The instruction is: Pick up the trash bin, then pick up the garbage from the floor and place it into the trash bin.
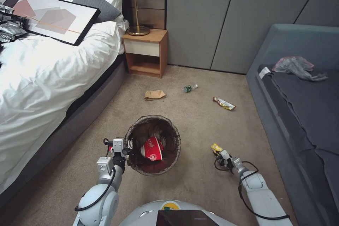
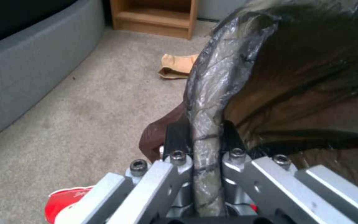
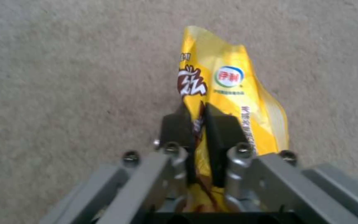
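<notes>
The trash bin, round with a dark bag liner over its rim, hangs above the carpet with my left gripper shut on its rim. A red-and-white paper cup lies inside it. My right gripper is shut on a yellow snack wrapper, held just over the carpet to the bin's right. On the floor farther off lie a crumpled brown paper bag, a green-labelled plastic bottle and a red-and-yellow wrapper.
A bed with white bedding and a framed picture runs along the left. A wooden nightstand with a lamp stands at the back. A grey sofa lines the right. Open carpet lies between them.
</notes>
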Available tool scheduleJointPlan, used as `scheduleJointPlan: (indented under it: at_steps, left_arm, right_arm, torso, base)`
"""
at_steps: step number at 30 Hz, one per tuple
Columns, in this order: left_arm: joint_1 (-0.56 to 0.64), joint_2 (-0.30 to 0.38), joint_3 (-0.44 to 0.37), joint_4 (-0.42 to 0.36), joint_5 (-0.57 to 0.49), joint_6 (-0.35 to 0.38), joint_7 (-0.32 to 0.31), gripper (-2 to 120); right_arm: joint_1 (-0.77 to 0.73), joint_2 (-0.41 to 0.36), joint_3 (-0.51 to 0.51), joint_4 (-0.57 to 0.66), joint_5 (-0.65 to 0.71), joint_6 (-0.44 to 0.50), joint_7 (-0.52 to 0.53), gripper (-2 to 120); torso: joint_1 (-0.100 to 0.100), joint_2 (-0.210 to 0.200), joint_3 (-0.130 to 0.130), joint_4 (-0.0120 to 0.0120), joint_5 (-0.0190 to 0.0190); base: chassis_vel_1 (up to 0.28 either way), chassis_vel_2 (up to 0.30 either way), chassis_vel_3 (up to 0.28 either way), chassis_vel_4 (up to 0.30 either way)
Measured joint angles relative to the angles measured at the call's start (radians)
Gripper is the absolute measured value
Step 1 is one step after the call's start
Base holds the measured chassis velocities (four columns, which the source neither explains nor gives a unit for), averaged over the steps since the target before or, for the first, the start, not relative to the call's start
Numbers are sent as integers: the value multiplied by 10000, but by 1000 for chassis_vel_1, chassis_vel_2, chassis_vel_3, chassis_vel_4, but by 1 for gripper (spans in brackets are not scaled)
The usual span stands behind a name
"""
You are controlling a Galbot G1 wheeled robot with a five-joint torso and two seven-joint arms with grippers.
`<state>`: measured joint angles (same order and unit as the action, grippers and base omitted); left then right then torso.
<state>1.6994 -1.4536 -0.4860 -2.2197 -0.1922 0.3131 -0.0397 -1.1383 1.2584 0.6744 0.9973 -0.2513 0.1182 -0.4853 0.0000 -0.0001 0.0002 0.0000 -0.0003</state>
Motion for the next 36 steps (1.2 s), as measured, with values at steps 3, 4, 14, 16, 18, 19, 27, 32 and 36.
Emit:
scheduleJointPlan:
  at_steps: [3,4,14,16,18,19,27,32,36]
  left_arm:
    - [-16,-3,6,2,3,5,0,2]
    - [-24,-5,6,4,4,6,0,2]
    - [-29,0,8,13,5,10,3,2]
    - [-26,1,6,13,5,10,4,2]
    - [-27,-1,10,13,4,10,6,2]
    - [-36,-7,22,13,6,11,7,2]
    - [-44,-6,59,111,7,23,9,2]
    - [-44,-6,86,150,8,50,9,2]
    - [-25,-31,168,174,48,60,11,2]
  right_arm:
    - [1,6,5,-5,26,65,111,0]
    - [-1,17,5,1,58,86,139,0]
    - [-33,34,5,124,209,223,367,0]
    - [-147,-7,-24,548,466,311,555,0]
    - [-215,-23,-45,791,612,333,622,0]
    - [-420,-61,-138,1459,1068,395,774,0]
    - [-1289,-39,-782,4904,3524,1725,853,0]
    - [-1741,-14,-1404,7674,4364,1899,691,0]
    - [-1837,-55,-1990,9228,5231,1930,-168,0]
  torso:
    - [0,0,0,-2,2]
    - [0,0,0,-1,3]
    - [0,-1,0,0,4]
    - [0,-1,-1,-2,2]
    - [0,-1,-1,-1,3]
    - [0,0,-1,0,3]
    - [0,0,-1,2,2]
    - [0,0,-3,1,-1]
    - [0,0,-3,2,2]
  base:
    - [0,0,0,0]
    - [0,0,0,0]
    - [0,0,0,0]
    - [0,0,0,0]
    - [0,0,0,0]
    - [0,0,0,0]
    - [0,0,0,0]
    - [0,0,0,0]
    - [0,0,0,0]
